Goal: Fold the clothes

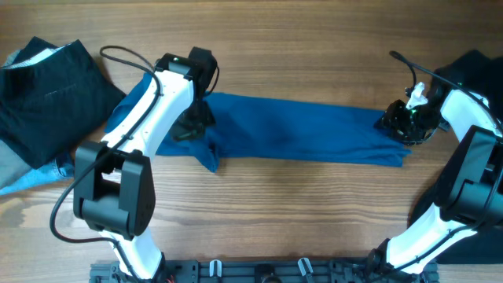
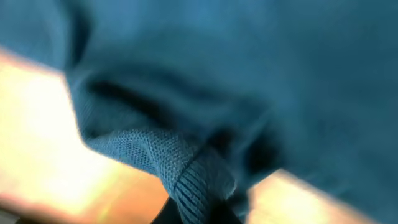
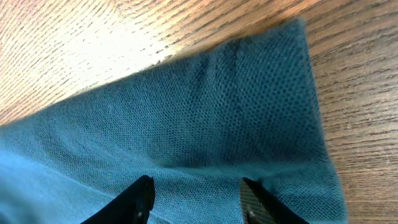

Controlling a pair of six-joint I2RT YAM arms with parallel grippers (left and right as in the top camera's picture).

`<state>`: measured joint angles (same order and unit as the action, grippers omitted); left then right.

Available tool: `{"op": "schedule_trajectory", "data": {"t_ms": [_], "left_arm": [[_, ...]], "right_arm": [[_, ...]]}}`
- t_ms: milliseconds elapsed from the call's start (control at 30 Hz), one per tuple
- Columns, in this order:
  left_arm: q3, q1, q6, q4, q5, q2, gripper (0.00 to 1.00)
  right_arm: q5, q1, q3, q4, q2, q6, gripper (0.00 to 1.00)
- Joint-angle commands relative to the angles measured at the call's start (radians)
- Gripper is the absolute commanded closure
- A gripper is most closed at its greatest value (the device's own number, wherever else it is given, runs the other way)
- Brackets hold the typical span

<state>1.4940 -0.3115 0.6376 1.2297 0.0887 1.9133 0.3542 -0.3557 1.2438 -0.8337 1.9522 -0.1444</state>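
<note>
Now left pincer point(image 1: 192, 126) clamped on blue shirt point(image 1: 299, 130) cuff; right pincer point(image 3: 196, 202) apart over shirt's opposite end.

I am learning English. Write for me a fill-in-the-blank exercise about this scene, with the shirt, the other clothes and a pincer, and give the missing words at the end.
1. The blue shirt lies as a long strip on the ___ table.
2. The right pincer is ___, its two fingers apart over one end of the shirt.
3. The crumpled garment at the far left corner of the table is ___ in colour.

Missing words: wooden; open; black.
</note>
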Motion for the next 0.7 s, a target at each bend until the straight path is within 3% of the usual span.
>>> {"op": "schedule_trajectory", "data": {"t_ms": [0, 233, 667], "left_arm": [[0.032, 0.024, -0.004, -0.158, -0.112, -0.011, 0.96], [0.028, 0.031, 0.03, -0.469, -0.151, -0.008, 0.96], [0.028, 0.026, 0.03, -0.472, -0.152, 0.078, 0.88]], "right_arm": [[-0.045, 0.001, -0.012, -0.004, -0.013, 0.014, 0.51], [-0.045, 0.001, -0.012, -0.005, -0.013, 0.014, 0.5], [-0.048, 0.001, -0.012, -0.004, -0.013, 0.014, 0.5]]}}
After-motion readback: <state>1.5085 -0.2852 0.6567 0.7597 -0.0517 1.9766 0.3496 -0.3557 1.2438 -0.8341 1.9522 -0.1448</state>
